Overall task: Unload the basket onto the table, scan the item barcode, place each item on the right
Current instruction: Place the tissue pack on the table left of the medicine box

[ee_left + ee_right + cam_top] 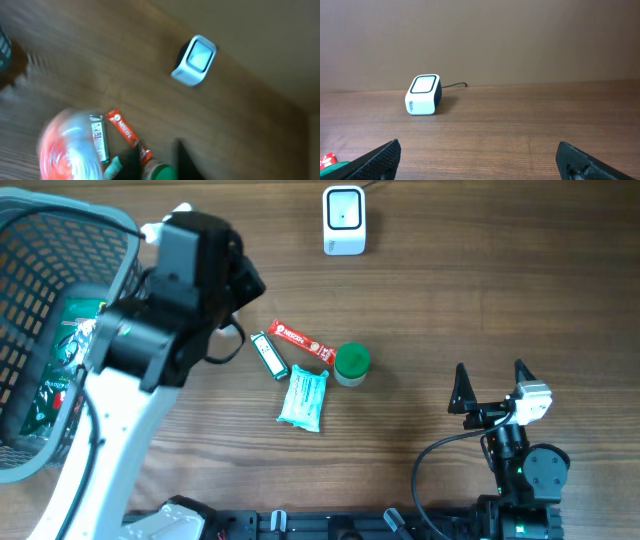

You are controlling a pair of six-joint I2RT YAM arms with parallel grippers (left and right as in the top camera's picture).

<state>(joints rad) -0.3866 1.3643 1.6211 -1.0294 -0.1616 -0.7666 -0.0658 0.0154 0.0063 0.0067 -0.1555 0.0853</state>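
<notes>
Red sachet (302, 343) lies slantwise on the desk (480, 270), nearer the left arm (150, 330), whose jaws' state cannot be told. Right arm (515, 445) sits well apart, jaws spread.

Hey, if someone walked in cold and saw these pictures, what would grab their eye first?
The big left arm looms at the left, beside a grey mesh basket. At centre lies a cluster of small packets, a red sachet and a green-capped pot among them, with the white scanner at the far edge.
</notes>
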